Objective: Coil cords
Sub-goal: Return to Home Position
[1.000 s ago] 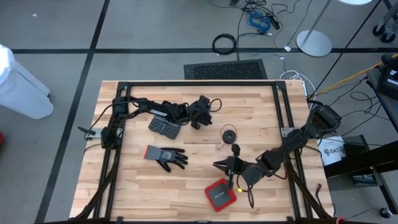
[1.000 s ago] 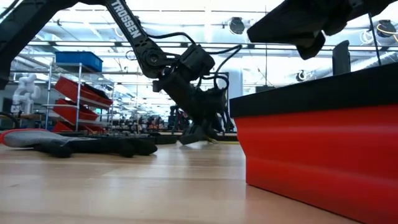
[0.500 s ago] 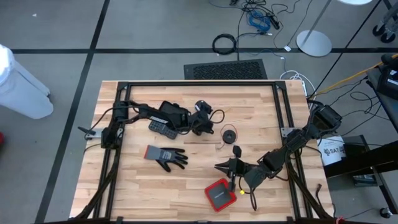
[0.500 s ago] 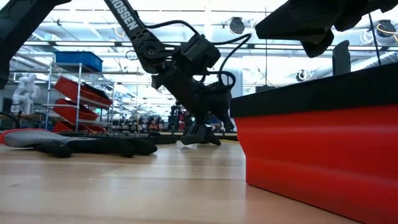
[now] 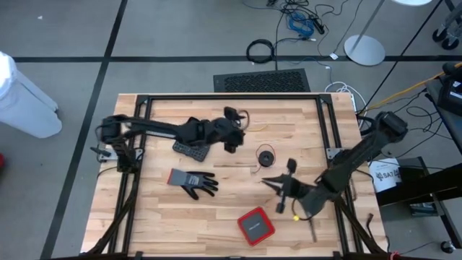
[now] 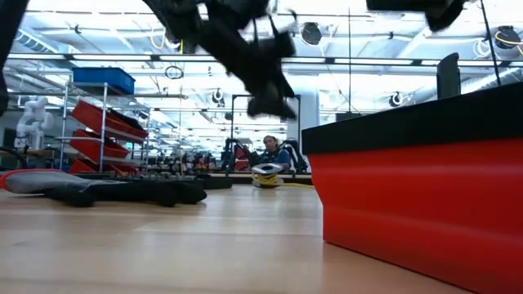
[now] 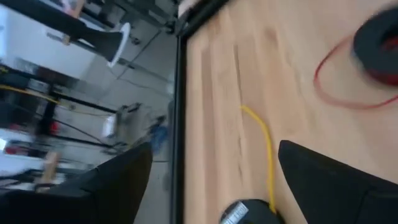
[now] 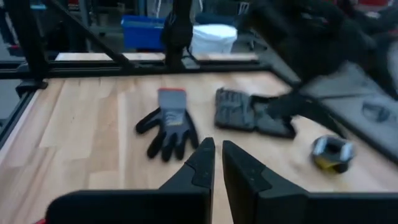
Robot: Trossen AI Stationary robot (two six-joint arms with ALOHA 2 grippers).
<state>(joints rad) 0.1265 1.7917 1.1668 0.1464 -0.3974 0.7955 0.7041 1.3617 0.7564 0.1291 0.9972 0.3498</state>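
The yellow cord is a small silver-and-yellow bundle (image 6: 268, 173) resting on the table, also seen in the right wrist view (image 8: 333, 152). A loose yellow strand (image 7: 267, 149) runs from it along the wood. My left gripper (image 5: 237, 131) hangs open above it, clear of it, its fingers wide apart in its wrist view (image 7: 230, 193). The red cord (image 5: 266, 155) lies just to its right as a small dark coil with a thin red loop (image 7: 339, 93). My right gripper (image 5: 267, 180) is shut, raised over the table's near right, with nothing between its fingers (image 8: 217, 163).
A grey glove (image 5: 192, 180) lies near the left centre. A dark flat case (image 5: 190, 149) sits under my left arm. A red box with a black top (image 5: 255, 226) stands near the front edge, filling the low view's right (image 6: 417, 196). A black frame rims the table (image 5: 231, 97).
My left gripper has opened and gone up from the table, leaving the small yellow bundle lying where its fingers were. My right gripper has risen a little and moved toward the table's right edge, away from the red box.
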